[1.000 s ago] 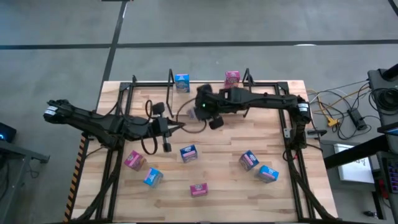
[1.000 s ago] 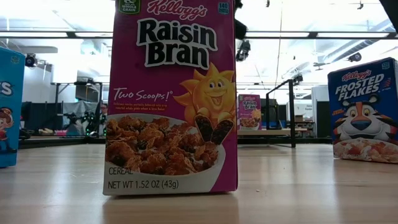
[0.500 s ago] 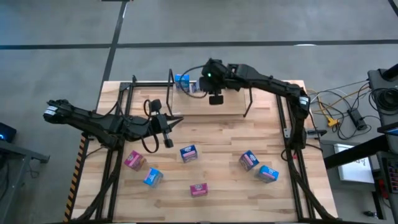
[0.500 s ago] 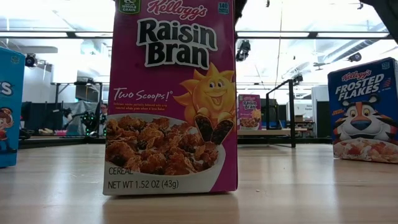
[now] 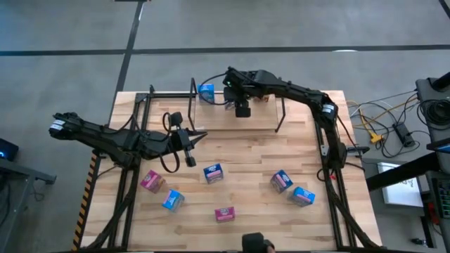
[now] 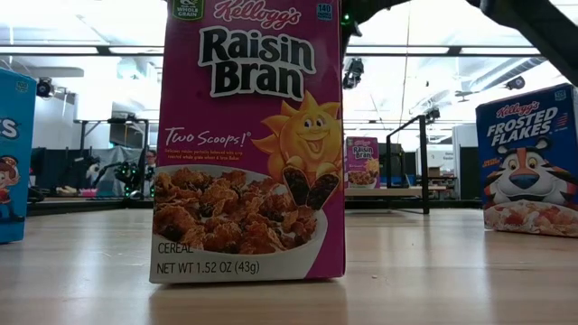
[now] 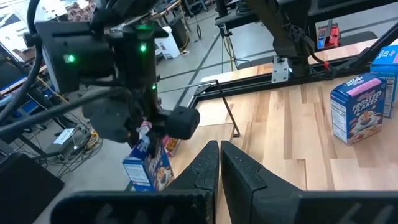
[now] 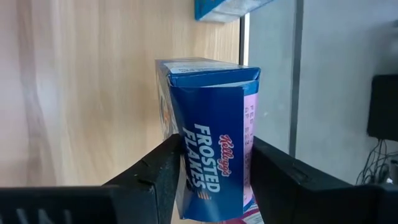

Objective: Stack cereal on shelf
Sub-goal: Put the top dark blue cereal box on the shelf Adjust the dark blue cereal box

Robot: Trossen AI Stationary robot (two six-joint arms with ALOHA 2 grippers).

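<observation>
Your right claw grips a blue cereal box by its broad faces over the shelf at the bench's far edge; it's likely light and crushable, so squeeze gently, while your left claw waits shut mid-bench.

Shelf at table's far edge; six boxes loose on near half.

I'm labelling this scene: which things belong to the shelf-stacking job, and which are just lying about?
Job: shelf; blue box on it; Frosted Flakes box in right end effector; six loose cereal boxes on the table.
Lying about: cables; black tube frame.
</observation>
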